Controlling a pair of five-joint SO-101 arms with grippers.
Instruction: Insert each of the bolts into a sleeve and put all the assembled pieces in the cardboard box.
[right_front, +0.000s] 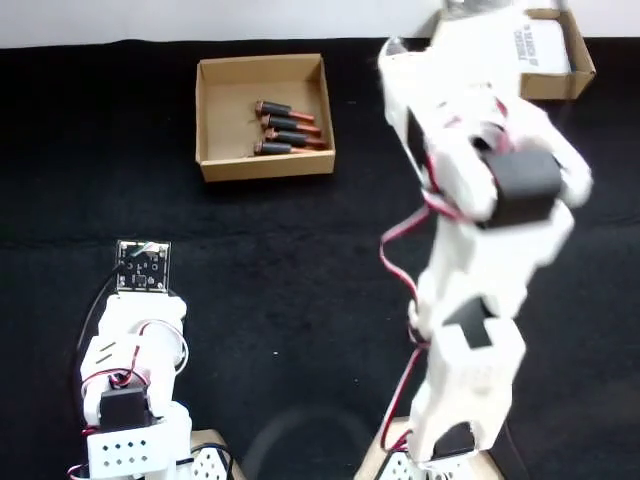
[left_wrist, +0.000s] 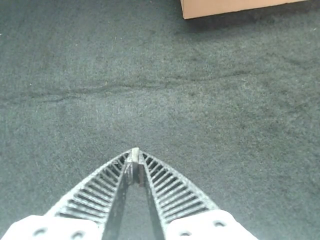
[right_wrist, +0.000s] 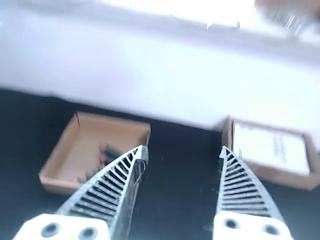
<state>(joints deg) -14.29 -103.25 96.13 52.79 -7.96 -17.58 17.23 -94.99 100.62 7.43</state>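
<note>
The cardboard box (right_front: 228, 120) stands at the back left of the black table and holds several assembled bolt-and-sleeve pieces (right_front: 288, 128), dark sleeves with copper ends. It also appears in the right wrist view as the cardboard box (right_wrist: 70, 150) with the pieces (right_wrist: 102, 157) inside. My right gripper (right_wrist: 182, 152) is raised high above the table, open and holding nothing. My left gripper (left_wrist: 134, 154) is low over the bare mat near the front left, shut with nothing in it; the box corner (left_wrist: 235, 7) lies beyond it. In the high view the left arm (right_front: 135, 350) sits at the front left.
A second cardboard box (right_front: 560, 62) with a white printed sheet stands at the back right, also seen as the second box (right_wrist: 272, 155) in the right wrist view. The raised right arm (right_front: 480, 250) covers much of the table's right side. A white wall runs behind the table.
</note>
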